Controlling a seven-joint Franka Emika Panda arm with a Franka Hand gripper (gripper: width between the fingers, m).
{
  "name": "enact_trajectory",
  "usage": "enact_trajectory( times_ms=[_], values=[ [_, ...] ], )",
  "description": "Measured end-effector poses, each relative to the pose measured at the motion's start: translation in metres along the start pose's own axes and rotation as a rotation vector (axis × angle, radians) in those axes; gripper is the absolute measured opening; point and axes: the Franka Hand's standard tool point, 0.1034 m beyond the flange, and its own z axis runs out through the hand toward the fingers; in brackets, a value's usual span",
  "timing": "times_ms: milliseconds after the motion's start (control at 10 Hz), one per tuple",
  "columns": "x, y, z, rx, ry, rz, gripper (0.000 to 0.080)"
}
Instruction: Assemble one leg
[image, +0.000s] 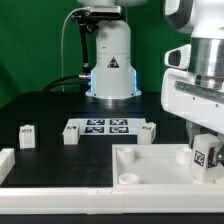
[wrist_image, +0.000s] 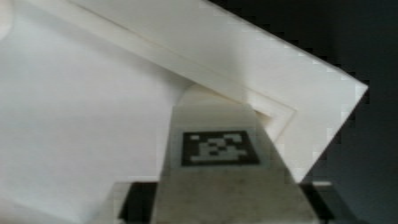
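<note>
The tool (image: 205, 160) is cut off by the exterior view's right edge, and one fingertip is partly hidden behind the leg (image: 203, 157) it grips. In the wrist view the leg (wrist_image: 221, 150) runs off the picture's edge, and the tray's (wrist_image: 107, 110) white surface is blurred.

Marker board (image: 103, 126), white tray (image: 150, 172)

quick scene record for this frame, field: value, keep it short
gripper: shut on held leg, over the tray part
held leg: tag faces the wrist camera
tray part: large, white, raised rim, at the front on the exterior view's right
loose legs: three, at, on the table
marker board: flat, between two of the loose legs
table: dark
</note>
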Motion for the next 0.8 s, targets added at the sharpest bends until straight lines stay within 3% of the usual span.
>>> enact_trajectory(
  times_ms=[200, 300, 500, 800],
  values=[
    [-0.0004, -0.0006, -0.0002, 0.003, 0.0, -0.071, 0.0524],
    [-0.0012, -0.0032, -0.0014, 0.026, -0.005, -0.064, 0.0609],
    [0.0023, -0.0031, -0.0011, 0.044, 0.007, -0.35, 0.0643],
    [0.0048, -0.0027, -0.0006, 0.045, 0.02, -0.763, 0.0649]
  ],
)
